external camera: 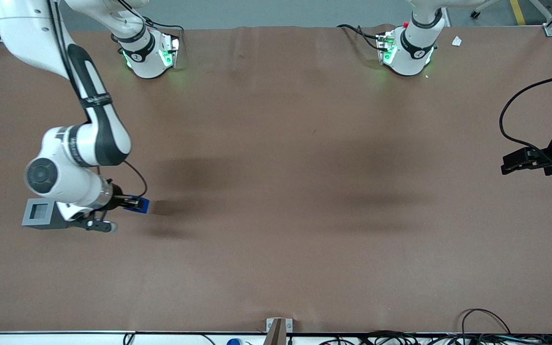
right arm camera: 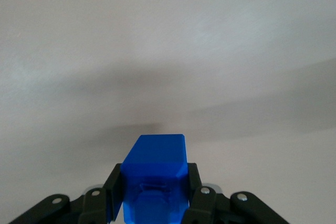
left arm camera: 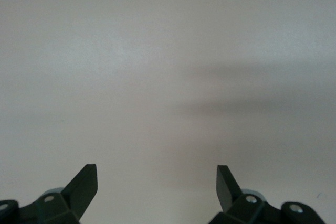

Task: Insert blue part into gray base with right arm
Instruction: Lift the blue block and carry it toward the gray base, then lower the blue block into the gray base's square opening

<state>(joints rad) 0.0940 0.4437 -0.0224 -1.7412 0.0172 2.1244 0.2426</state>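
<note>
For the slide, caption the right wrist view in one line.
Gripper shut on the blue part, held above the bare table.

Wide brown table (external camera: 276, 191), bare across the middle and toward the parked arm's end. Lots of room to pass there. Crowded at the working arm's end: gray base (external camera: 40, 213) on the table, with the right arm (external camera: 77, 158) bent low just above and beside it. Gripper (external camera: 134, 203) just beside the base, pointed almost straight down, fingers (right arm camera: 113, 192) closed on the blue part (right arm camera: 155, 177). Square hole on top of the base open to the air. Open table in front of the blue part.
</note>
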